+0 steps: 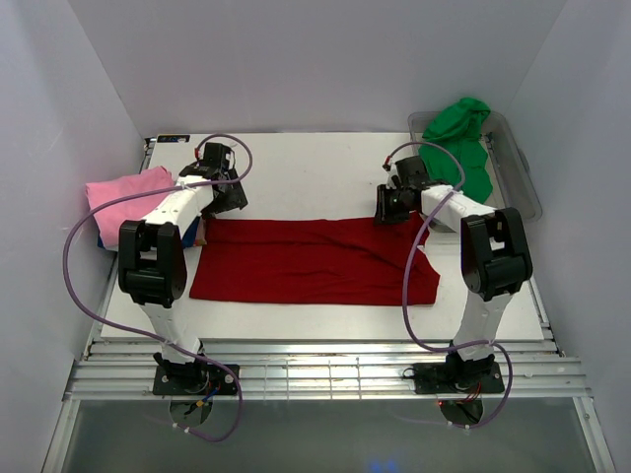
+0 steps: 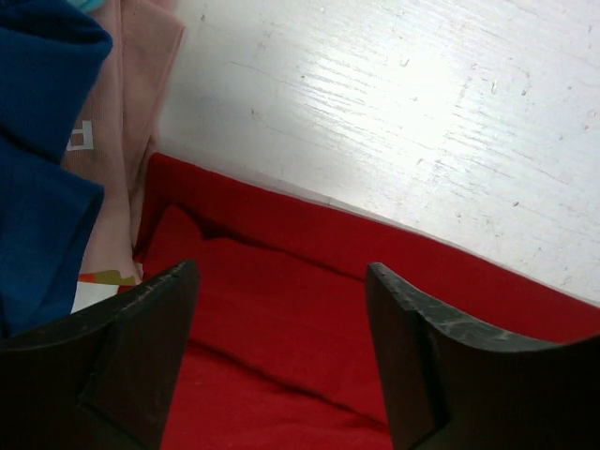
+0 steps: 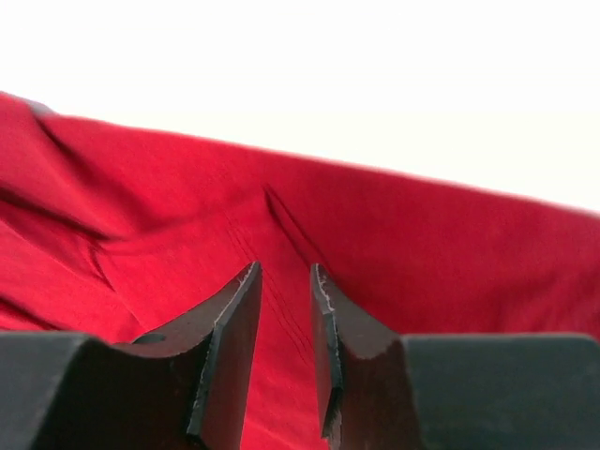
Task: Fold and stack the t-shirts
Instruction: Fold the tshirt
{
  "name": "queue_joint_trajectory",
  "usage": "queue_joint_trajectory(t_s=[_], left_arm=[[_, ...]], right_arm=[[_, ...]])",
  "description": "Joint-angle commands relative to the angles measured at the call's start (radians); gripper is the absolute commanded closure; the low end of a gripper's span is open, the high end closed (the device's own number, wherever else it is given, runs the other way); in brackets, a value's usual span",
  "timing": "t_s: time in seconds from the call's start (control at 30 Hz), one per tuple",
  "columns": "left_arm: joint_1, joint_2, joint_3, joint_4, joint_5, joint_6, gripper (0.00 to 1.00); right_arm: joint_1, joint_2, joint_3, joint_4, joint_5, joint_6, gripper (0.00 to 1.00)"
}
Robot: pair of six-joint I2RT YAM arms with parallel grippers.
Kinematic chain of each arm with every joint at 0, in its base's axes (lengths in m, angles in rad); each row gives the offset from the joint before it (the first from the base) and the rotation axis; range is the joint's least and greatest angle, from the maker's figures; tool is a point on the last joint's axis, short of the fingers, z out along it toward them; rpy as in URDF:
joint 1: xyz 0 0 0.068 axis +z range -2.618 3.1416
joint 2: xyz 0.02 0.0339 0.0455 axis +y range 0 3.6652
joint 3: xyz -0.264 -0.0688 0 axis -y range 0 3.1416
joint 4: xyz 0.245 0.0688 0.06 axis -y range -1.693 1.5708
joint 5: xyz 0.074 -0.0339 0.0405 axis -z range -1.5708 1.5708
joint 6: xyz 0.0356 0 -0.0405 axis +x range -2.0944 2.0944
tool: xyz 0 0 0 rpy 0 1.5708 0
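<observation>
I am mid-fold on the red shirt [image 1: 314, 261]; left pincer [image 2: 281, 272] wide open, right pincer [image 3: 286, 272] barely open, both empty. Next, I think, grip one short end.

More than four shirts are countable from where I work, among them one red t-shirt [image 1: 314, 261], one green t-shirt [image 1: 460, 138], one pink t-shirt [image 1: 123, 192], one blue t-shirt [image 2: 37, 169]. There is one clear tub [image 1: 527, 192] and one table [image 1: 315, 177]. My grippers number two: left gripper [image 2: 281, 272], right gripper [image 3: 286, 272].

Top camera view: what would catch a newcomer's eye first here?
A red t-shirt lies as a long band across the table, with the left arm and right arm reaching to its far corners. A green t-shirt is heaped in the clear tub at far right; a pink t-shirt sits at the left edge.
</observation>
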Motion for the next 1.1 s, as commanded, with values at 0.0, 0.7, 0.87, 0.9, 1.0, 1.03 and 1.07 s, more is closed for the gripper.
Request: queue_joint_trajectory(t_s=[0.0,0.7,0.87,0.9,1.0,1.03,1.07], left_arm=[[-0.002,-0.054,-0.007,0.004,0.004,-0.002,0.17],[-0.002,-0.038,-0.021,0.010,0.004,0.012,0.11],[-0.002,-0.034,-0.027,0.012,0.006,0.012,0.11],[-0.002,-0.035,-0.028,0.012,0.006,0.011,0.11],[-0.002,-0.038,-0.030,0.012,0.004,0.012,0.11],[-0.002,-0.041,-0.030,0.012,0.003,0.012,0.11],[-0.002,-0.043,-0.031,0.012,0.001,0.014,0.11]], right_arm=[[0.002,0.037,0.087,0.029,-0.084,-0.015,0.66],[0.002,0.142,0.136,-0.004,-0.158,-0.033,0.65],[0.003,0.142,0.115,0.000,-0.162,-0.033,0.65],[0.003,0.143,0.113,0.002,-0.162,-0.035,0.65],[0.003,0.148,0.112,0.000,-0.165,-0.036,0.65],[0.003,0.148,0.110,-0.001,-0.167,-0.036,0.65],[0.003,0.148,0.109,-0.003,-0.168,-0.036,0.65]])
